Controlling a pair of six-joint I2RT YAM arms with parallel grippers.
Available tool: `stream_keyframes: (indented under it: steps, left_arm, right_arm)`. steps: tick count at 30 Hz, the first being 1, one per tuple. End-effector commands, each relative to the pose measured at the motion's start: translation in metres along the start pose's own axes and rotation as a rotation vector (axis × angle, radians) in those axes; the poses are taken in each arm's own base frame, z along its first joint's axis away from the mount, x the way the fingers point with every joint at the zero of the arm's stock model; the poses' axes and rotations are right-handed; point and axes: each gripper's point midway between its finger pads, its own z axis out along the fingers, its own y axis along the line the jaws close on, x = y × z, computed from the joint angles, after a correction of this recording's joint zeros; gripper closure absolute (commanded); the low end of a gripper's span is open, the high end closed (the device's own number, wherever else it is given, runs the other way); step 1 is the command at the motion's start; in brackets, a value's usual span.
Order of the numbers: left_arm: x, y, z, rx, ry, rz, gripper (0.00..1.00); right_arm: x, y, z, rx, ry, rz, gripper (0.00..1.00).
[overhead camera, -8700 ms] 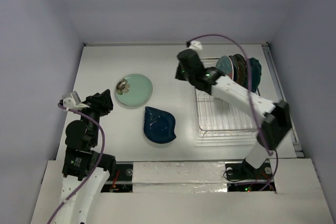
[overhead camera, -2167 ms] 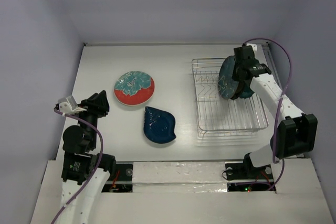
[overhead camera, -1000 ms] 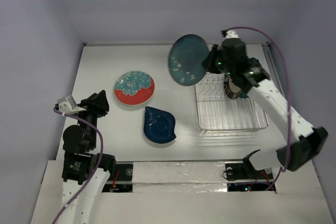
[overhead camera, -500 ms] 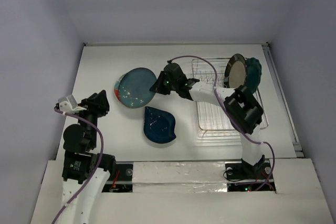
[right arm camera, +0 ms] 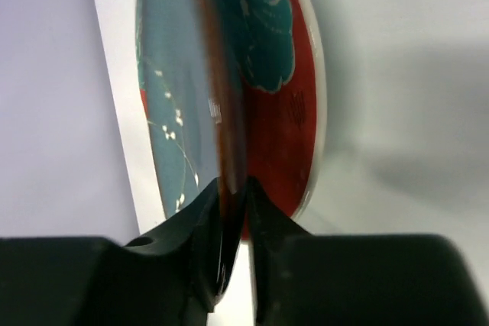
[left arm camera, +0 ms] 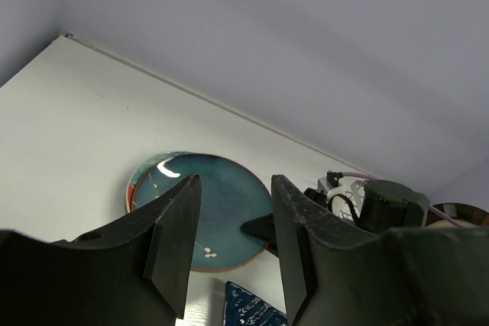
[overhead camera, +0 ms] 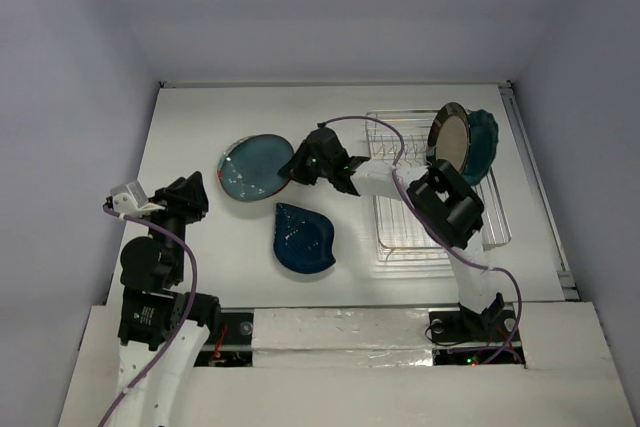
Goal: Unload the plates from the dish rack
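Observation:
A teal plate (overhead camera: pixel 255 165) lies on top of the red-and-teal plate (right arm camera: pixel 275 112) left of the table's centre. My right gripper (overhead camera: pixel 297 167) is shut on the teal plate's right rim (right arm camera: pixel 218 120), one finger on each side. The dark blue leaf-shaped plate (overhead camera: pixel 304 238) lies flat just in front. The wire dish rack (overhead camera: pixel 400 217) stands to the right, with a dark-rimmed plate (overhead camera: pixel 452 137) and a teal scalloped plate (overhead camera: pixel 483 142) upright at its far end. My left gripper (overhead camera: pixel 190 197) hovers open at the near left with nothing in it, and its wrist view looks onto the teal plate (left arm camera: pixel 229 211).
The right arm reaches across the rack's left side toward the stacked plates. White walls close off the table on the left, far and right sides. A purple cable (overhead camera: pixel 365 125) loops over the right arm.
The right arm swung the teal plate from above the rack's far left corner down onto the red-and-teal plate, where it now rests tilted. The left arm stayed still.

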Motion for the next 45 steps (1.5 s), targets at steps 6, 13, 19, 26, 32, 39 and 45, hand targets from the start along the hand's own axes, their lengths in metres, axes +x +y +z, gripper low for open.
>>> stream_keyframes:
  steps: [6,13,19,26,32,39,45]
  left_arm:
    - [-0.006,-0.003,0.002,0.015,-0.033,-0.010,0.61]
    - [-0.008,-0.004,0.000,0.018,-0.039,-0.011,0.61]
    - [-0.010,-0.004,-0.001,0.022,-0.046,-0.011,0.61]
    - [-0.010,-0.004,-0.001,0.023,-0.047,-0.011,0.61]
    - [-0.010,-0.004,-0.001,0.023,-0.048,-0.015,0.61]
    - [-0.011,-0.005,-0.002,0.026,-0.054,-0.016,0.61]
    - [-0.012,-0.005,-0.002,0.028,-0.056,-0.016,0.61]
  right_arm:
    - [-0.022,0.067,-0.010,-0.125,-0.037,-0.095,0.50]
    - [-0.032,0.022,-0.033,0.171,-0.054,-0.314,0.07]
    - [-0.050,-0.018,-0.069,0.410,-0.076,-0.496,0.04]
    - [-0.110,-0.008,-0.181,0.507,-0.338,-0.571,0.82]
    - [-0.192,-0.064,-0.342,0.762,-0.571,-0.504,1.00]
    - [-0.218,-0.126,-0.412,0.950,-0.598,-0.442,0.34]
    - [-0.234,-0.150,-0.396,0.972,-0.501,-0.452,0.35]
